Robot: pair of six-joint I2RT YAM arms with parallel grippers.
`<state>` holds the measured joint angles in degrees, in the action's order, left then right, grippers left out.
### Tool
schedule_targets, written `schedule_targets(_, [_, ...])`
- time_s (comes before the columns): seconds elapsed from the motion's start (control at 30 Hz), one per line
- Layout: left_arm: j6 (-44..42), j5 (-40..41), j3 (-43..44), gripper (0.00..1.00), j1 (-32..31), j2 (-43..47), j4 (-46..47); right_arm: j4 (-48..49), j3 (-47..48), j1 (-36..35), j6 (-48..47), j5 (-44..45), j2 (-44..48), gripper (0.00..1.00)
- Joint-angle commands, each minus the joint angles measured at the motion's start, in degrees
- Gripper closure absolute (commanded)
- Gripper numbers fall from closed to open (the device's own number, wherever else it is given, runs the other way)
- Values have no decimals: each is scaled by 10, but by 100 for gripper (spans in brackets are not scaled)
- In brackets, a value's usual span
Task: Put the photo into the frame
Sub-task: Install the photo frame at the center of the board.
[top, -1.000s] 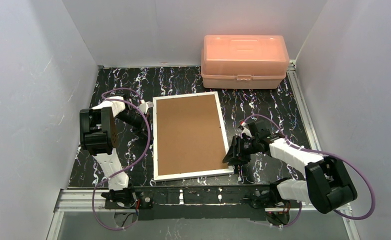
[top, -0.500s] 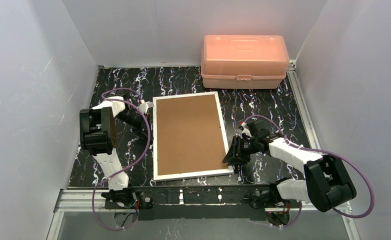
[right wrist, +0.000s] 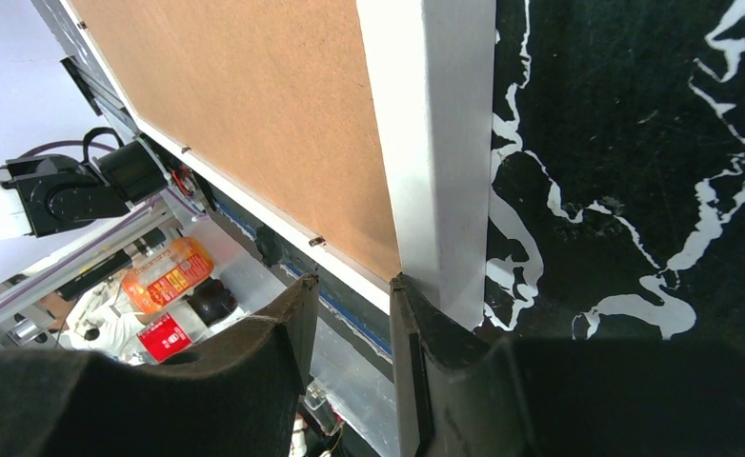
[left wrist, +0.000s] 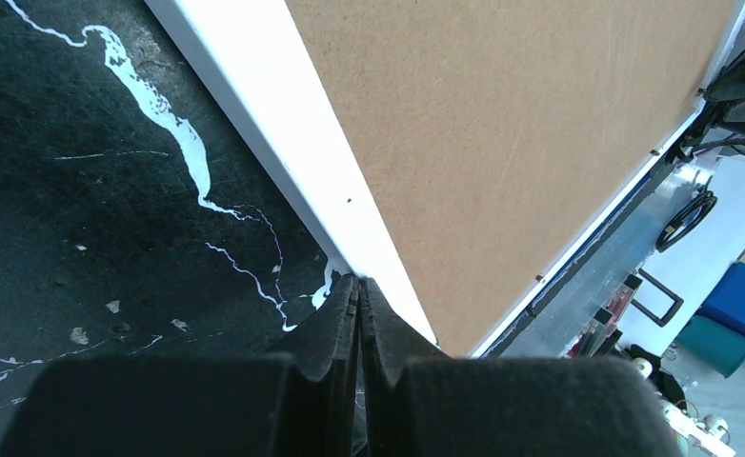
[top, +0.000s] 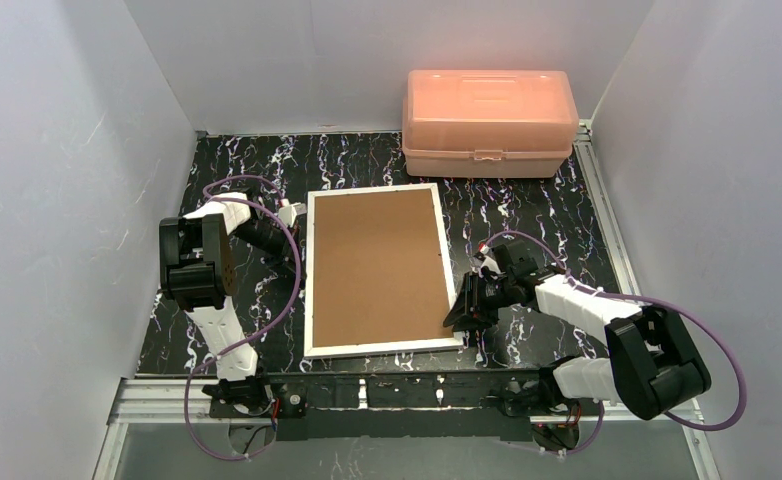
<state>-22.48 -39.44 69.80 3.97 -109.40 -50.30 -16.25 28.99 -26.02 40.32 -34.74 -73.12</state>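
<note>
The frame [top: 377, 268] lies face down on the black marbled table, its brown board back up and a white rim around it. It also shows in the left wrist view [left wrist: 283, 143] and the right wrist view [right wrist: 426, 143]. The photo is not in view. My left gripper [top: 299, 270] is shut and empty, its tips [left wrist: 359, 282] touching the frame's left edge. My right gripper [top: 461, 316] is open by a narrow gap at the frame's near right corner. Its right finger [right wrist: 416, 324] rests against the white rim.
A pink plastic box [top: 489, 120] stands at the back right of the table. White walls close in the left, right and back. A metal rail [top: 397, 392] runs along the near edge, just beyond the frame's near side.
The frame's near end has slid slightly to the left, and my right gripper has moved left with it. The left arm has not visibly moved.
</note>
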Motion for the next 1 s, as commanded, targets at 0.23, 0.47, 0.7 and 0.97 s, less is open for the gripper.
schedule_targets(0.23, [-7,-43,-11,100,-16,-4,-17,0,-25,-20,-16,112,-21,59])
schedule_targets(0.47, [-6,-44,-20,100,-20,-5,-12,18,-26,-24,-10,117,-35,60])
schedule_targets(0.7, [-8,-44,-18,100,-21,-5,-12,40,-30,-29,-4,124,-54,60])
schedule_targets(0.97, [-6,-43,-14,100,-21,-6,-14,38,-16,-31,-9,116,-56,61])
